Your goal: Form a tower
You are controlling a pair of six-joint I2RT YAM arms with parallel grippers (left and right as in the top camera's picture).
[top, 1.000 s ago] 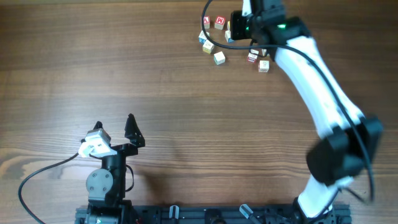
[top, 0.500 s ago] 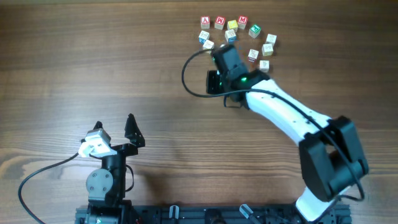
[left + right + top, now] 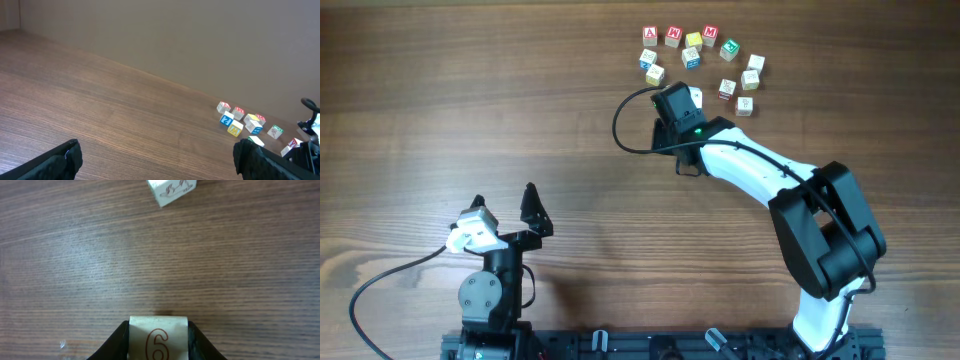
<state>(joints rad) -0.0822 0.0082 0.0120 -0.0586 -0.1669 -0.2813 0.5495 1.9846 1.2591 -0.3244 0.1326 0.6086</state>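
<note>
My right gripper point(image 3: 158, 327) is shut on a pale wooden cube point(image 3: 152, 322) with a red 6 on its face, held just above the bare tabletop. Overhead, the right gripper point(image 3: 682, 99) sits just in front of the cluster of loose letter cubes point(image 3: 693, 40), and its body hides the held cube. One loose cube point(image 3: 171, 190) lies ahead of it. My left gripper point(image 3: 504, 198) is open at the near left with nothing between its fingers point(image 3: 65, 160). The tower is out of view; only single cubes show.
Several loose letter cubes lie in a ring at the far right of the wooden table point(image 3: 470, 90), also seen as a cube cluster point(image 3: 240, 120) from the left wrist. The right arm point(image 3: 760, 175) reaches diagonally across the right half.
The right gripper has drawn back from the cube cluster toward the table's middle, carrying the 6 cube. The cluster now shows almost in full. The left arm has not moved.
</note>
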